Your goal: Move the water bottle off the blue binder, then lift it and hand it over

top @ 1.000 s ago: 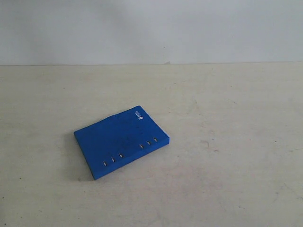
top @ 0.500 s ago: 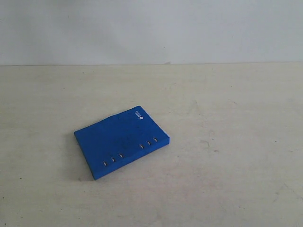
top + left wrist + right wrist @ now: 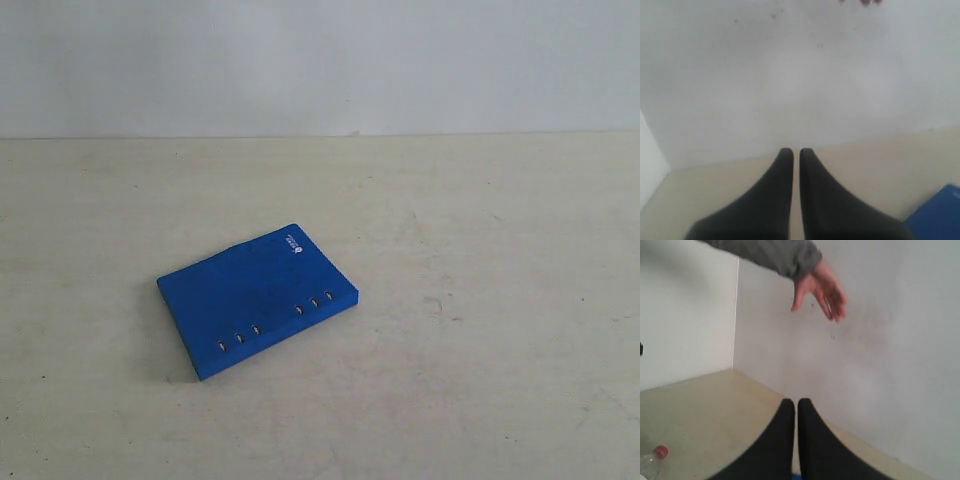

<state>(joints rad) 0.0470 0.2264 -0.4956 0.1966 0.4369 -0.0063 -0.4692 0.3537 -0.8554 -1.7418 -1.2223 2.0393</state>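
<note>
The blue binder (image 3: 255, 298) lies flat on the beige table with nothing on top of it; a corner of the binder (image 3: 940, 220) also shows in the left wrist view. The water bottle (image 3: 652, 462), clear with a red cap, appears only at the edge of the right wrist view, on the table away from the gripper. My left gripper (image 3: 792, 151) is shut and empty, raised above the table. My right gripper (image 3: 793, 402) is likewise shut with nothing between its fingers. Neither gripper shows in the exterior view.
A person's hand (image 3: 821, 290) with a grey sleeve hangs in the air ahead of my right gripper. A white wall (image 3: 320, 60) bounds the far side of the table (image 3: 480, 300).
</note>
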